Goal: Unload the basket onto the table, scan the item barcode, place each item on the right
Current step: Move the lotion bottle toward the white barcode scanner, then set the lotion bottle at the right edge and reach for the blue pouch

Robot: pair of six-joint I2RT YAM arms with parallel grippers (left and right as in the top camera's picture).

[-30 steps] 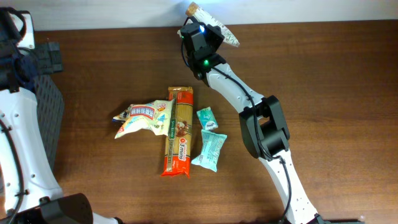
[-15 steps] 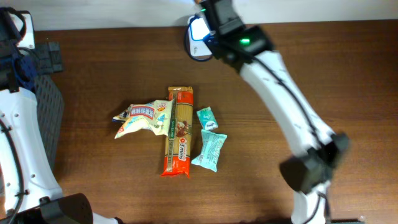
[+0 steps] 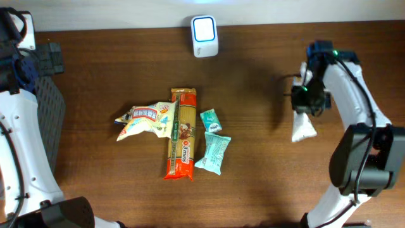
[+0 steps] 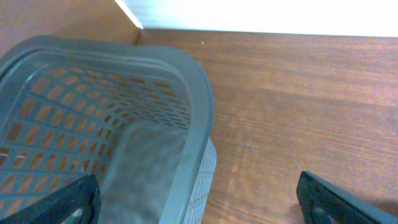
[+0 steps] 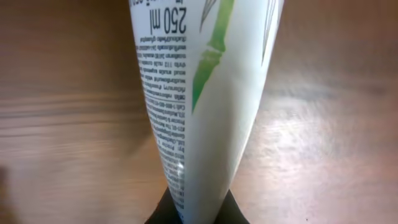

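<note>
The right gripper (image 3: pixel 308 102) is closed on the narrow end of a white tube (image 3: pixel 304 128). In the right wrist view the tube is seen clamped between the dark fingers (image 5: pixel 163 210) at the bottom edge. From there its body widens away from the camera. Small printed text, a "250 ml" marking and a green bamboo graphic are shown on this face. No barcode can be made out on the visible side.

In the overhead view the tube is located over the right part of the wooden table (image 3: pixel 114 69). It is well apart from the barcode scanner (image 3: pixel 205 36), which is positioned at the far edge near the centre with its lit window upward. Whether the tube touches the table surface cannot be determined.

The left gripper (image 4: pixel 196 183) is fully open and nothing is held between its fingertips. It is placed beside the rim of a grey mesh basket (image 4: pixel 155 81) at the left side of the table.

A snack bag (image 3: pixel 144 120), a long spaghetti pack (image 3: pixel 181 134), a small teal packet (image 3: pixel 211 120) and a larger teal packet (image 3: pixel 213 154) are grouped at the table centre.
</note>
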